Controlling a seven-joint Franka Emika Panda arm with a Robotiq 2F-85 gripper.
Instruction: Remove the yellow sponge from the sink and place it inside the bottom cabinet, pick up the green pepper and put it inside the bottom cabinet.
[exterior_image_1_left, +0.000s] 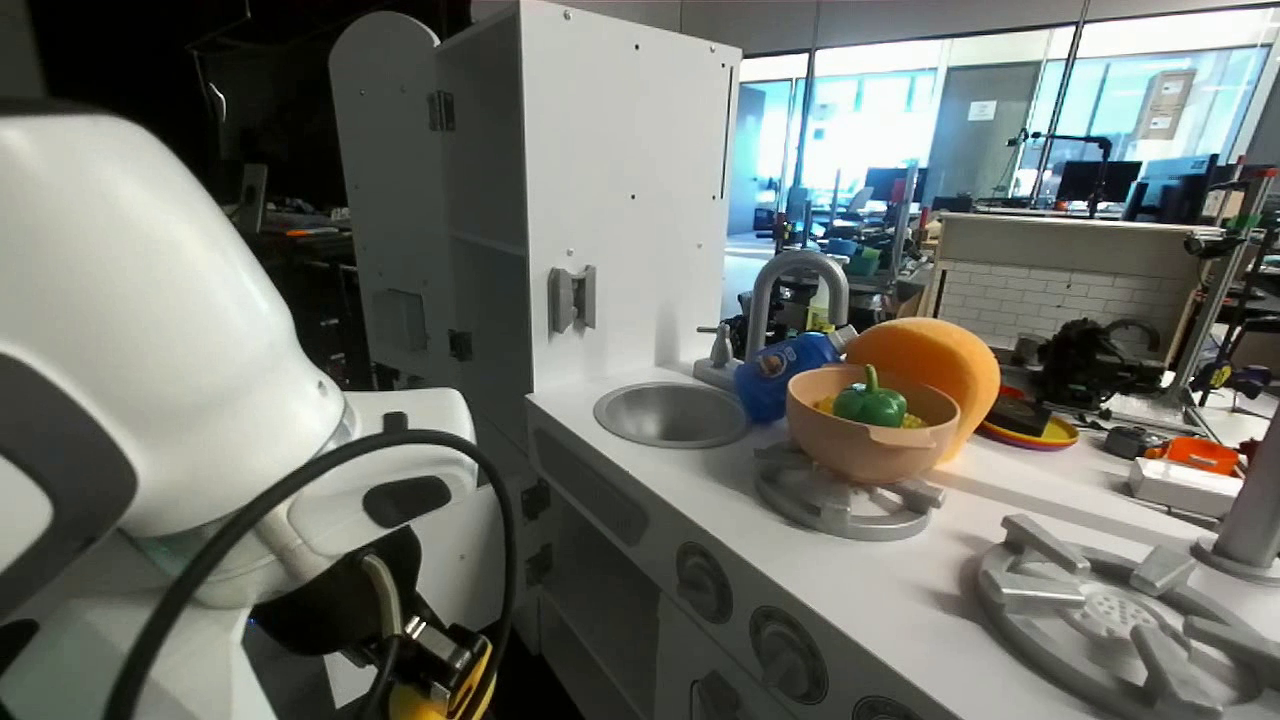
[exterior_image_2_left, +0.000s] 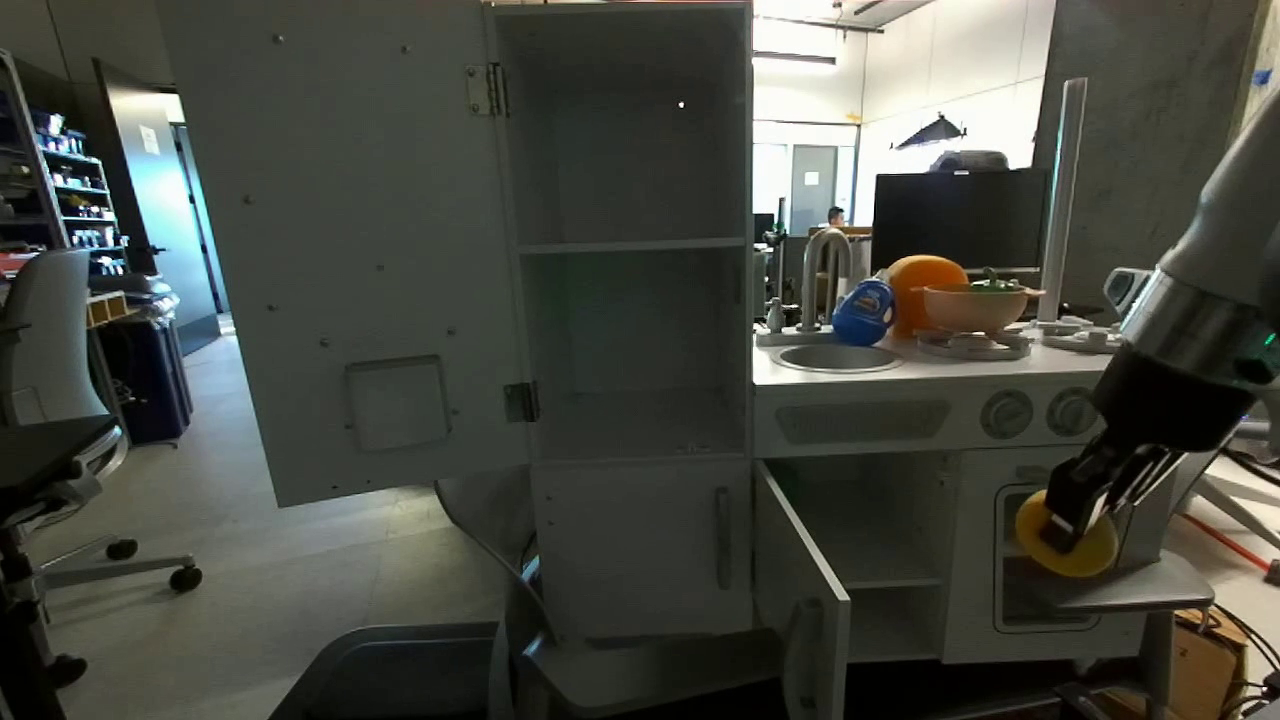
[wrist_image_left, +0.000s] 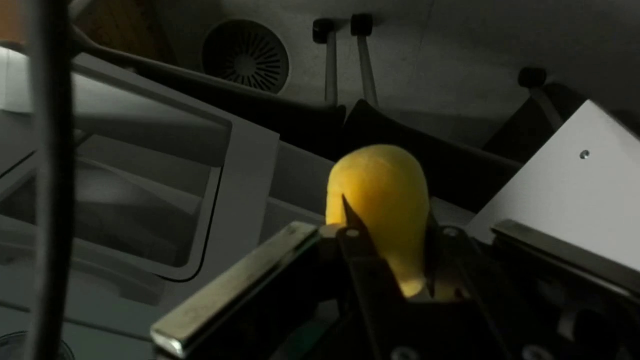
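Note:
My gripper (wrist_image_left: 387, 212) is shut on the yellow sponge (wrist_image_left: 377, 185), with one finger on each side of it. In an exterior view the gripper (exterior_image_2_left: 1070, 530) holds the sponge (exterior_image_2_left: 1096, 552) in the air in front of the oven door. The sponge is partly cut off at the bottom of an exterior view (exterior_image_1_left: 412, 705). The bottom cabinet (exterior_image_2_left: 865, 515) stands open to the left of the gripper, below the sink (exterior_image_2_left: 838, 360). The green pepper (exterior_image_1_left: 868, 405) lies in a pink bowl (exterior_image_1_left: 860, 450) on a burner, with yellow pieces around it. The sink basin (exterior_image_1_left: 670, 415) looks empty.
The open bottom cabinet door (exterior_image_2_left: 800, 590) juts forward. A shelf (exterior_image_2_left: 890, 580) divides the cabinet. A tall cupboard (exterior_image_2_left: 640, 350) with its upper door (exterior_image_2_left: 350, 250) open stands at the left. A blue bottle (exterior_image_1_left: 785, 375) and an orange object (exterior_image_1_left: 940, 360) stand by the bowl. A grey chair (exterior_image_2_left: 650, 665) is in front.

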